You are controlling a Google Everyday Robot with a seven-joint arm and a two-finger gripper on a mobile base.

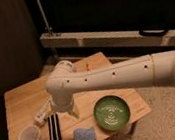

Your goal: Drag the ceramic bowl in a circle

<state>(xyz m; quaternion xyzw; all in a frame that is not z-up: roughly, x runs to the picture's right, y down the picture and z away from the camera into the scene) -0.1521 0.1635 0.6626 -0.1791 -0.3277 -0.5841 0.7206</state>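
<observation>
Sponge [84, 134] lies just left of the green bowl [112, 112] on the bench [21, 104]. Gripper [69, 109] hangs left of the bowl, apart from it; open or closed, cannot tell. Judgement: no contact yet, whole circle remains.

This is looking like a robot lab or test room, not anyone's home. A white robot arm [112, 75] is reaching over a low wooden table [21, 104], its gripper [69, 109] pointing down at the tabletop just left of the ceramic bowl [112, 112]. Long metal shelf rails [100, 36] are running along the back, a dark panel [5, 43] is standing on the left, and speckled carpet [162, 102] is covering the floor.
</observation>
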